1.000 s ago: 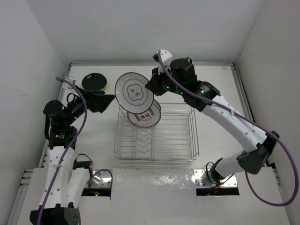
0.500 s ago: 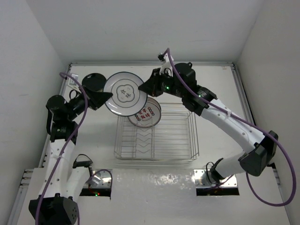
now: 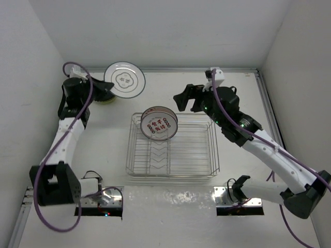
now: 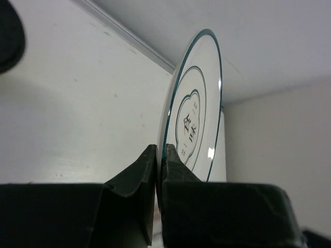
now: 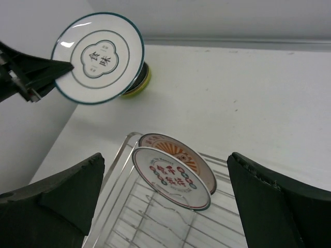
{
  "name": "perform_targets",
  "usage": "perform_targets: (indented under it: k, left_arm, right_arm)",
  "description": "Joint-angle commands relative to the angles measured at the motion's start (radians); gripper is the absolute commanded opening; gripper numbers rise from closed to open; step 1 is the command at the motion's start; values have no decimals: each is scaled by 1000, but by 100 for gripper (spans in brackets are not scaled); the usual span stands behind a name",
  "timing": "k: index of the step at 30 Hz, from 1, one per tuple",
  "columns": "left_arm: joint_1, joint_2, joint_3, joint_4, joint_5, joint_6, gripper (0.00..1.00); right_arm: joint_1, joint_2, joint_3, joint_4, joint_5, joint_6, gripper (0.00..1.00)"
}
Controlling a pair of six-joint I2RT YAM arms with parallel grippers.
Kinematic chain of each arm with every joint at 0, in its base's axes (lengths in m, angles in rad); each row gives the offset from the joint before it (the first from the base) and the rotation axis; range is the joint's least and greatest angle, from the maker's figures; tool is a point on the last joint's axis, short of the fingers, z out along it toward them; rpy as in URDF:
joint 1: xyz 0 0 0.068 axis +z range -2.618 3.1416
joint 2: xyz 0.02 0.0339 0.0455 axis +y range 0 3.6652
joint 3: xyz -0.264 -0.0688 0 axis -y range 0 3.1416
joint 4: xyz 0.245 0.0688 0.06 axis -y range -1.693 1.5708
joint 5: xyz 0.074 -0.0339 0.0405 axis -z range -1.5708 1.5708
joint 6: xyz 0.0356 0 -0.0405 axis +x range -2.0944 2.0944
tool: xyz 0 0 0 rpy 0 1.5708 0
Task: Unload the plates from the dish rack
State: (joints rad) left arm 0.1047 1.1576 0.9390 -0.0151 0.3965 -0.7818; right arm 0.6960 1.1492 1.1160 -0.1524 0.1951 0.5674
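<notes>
moved: ringed white plate, passed from right gripper to left gripper, now pinched by its rim above the stack at the bench corner. right gripper spread, empty. dish rack: two patterned plates remain. your next move: lower, release onto stack.

Silver wire dish rack: far-L corner blocked by 2 upright plates, white red-patterned plate, orange-rimmed plate behind; other slots free. Far-L table corner crowded: lime-green plate stack, white grey-ringed plate held above by L gripper. Spread-wide R gripper hangs over rack's far edge.
</notes>
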Motion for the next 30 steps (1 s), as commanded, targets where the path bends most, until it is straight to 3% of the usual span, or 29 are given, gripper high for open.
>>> perform_targets:
  k: [1,6,15,21,28,30]
  left_arm:
    - [4,120,128,41,-203,-51,0]
    - [-6,425,350,17,-233,-44,0]
    - [-95,949,803,-203,-179,32,1]
    - [-160,1068,893,-270,-203,39,2]
    - [-169,1094,842,-276,-223,46,24]
    - [-169,1107,850,-292,-222,47,38]
  right_arm:
    - [2,-61,-10,-30,86,-105,99]
    - [2,-126,-54,-76,44,-175,99]
    - [2,-181,-125,-125,27,-233,99]
    - [2,-174,-140,-137,40,-256,99]
    - [2,-123,-133,-138,38,-288,99]
    - [0,-91,-125,-133,26,-299,99]
